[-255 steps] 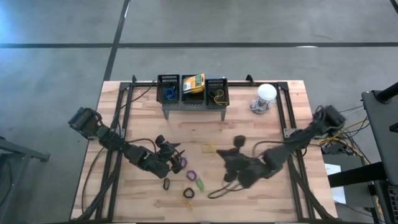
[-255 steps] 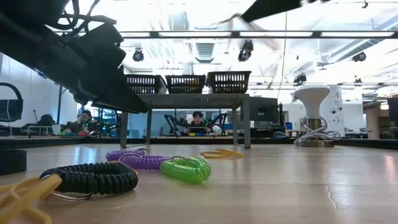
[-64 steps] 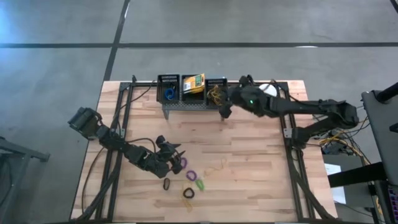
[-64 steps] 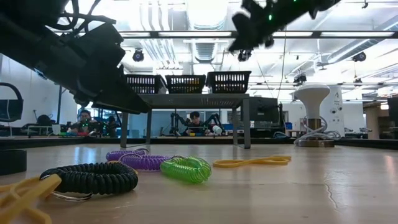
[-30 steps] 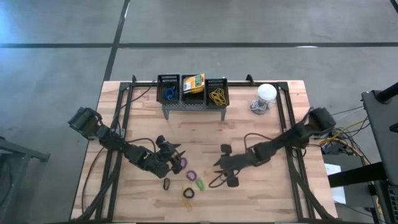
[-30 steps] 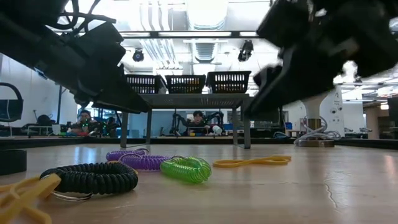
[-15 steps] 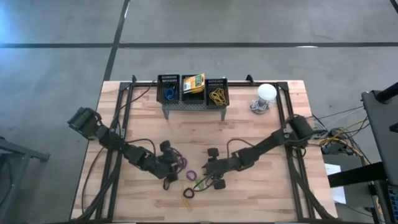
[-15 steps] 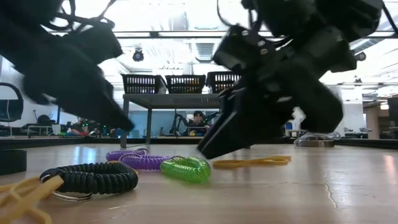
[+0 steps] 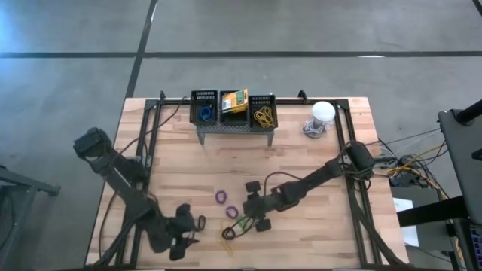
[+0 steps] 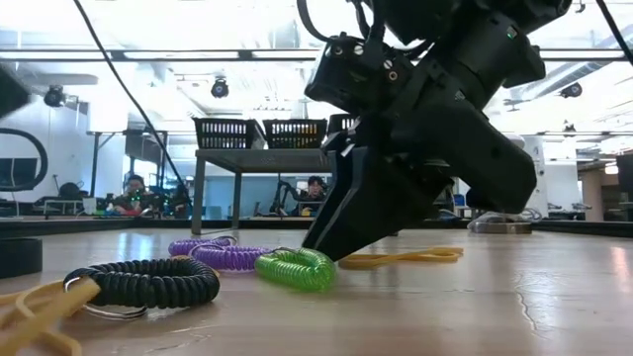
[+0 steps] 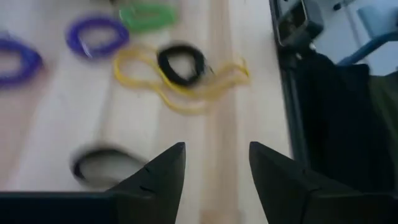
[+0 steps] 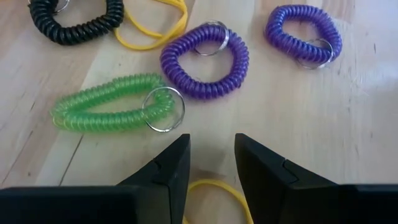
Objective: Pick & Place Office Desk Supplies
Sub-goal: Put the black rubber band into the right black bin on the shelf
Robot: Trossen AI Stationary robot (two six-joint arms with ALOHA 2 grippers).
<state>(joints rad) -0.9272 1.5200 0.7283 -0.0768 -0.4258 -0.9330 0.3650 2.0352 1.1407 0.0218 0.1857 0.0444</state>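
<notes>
Loops lie loose on the wooden surface (image 9: pixel 301 150), gathered near its front edge, presumably so either arm can pick them off one by one and carry them back to the three mesh baskets (image 9: pixel 232 107) that sit in a row on the grey stand (image 9: pixel 233 128) at the far side.

At the left, the left pincer (image 9: pixel 181 239) hovers low by the front edge, its jaws spread with nothing between them; a blurred dark loop (image 11: pixel 102 167) lies just ahead of it, and farther on a black loop (image 11: pixel 181 63) rests on a tangle of yellow bands (image 11: pixel 186 93).

Towards the middle, two purple loops (image 12: pixel 205 60) lie apart from each other, with the green loop (image 12: pixel 115 109) beside the nearer one.

To the right of these, the right pincer (image 9: pixel 252 208) is down at the surface just beside the green loop. Its jaws stand partly apart and grip nothing; a yellow band (image 12: pixel 217 196) shows in the gap between them. Judging by its aim, the green loop or that band is the next pick. In the baskets already: blue loops, crayon boxes (image 9: pixel 233 98) and yellow bands.
</notes>
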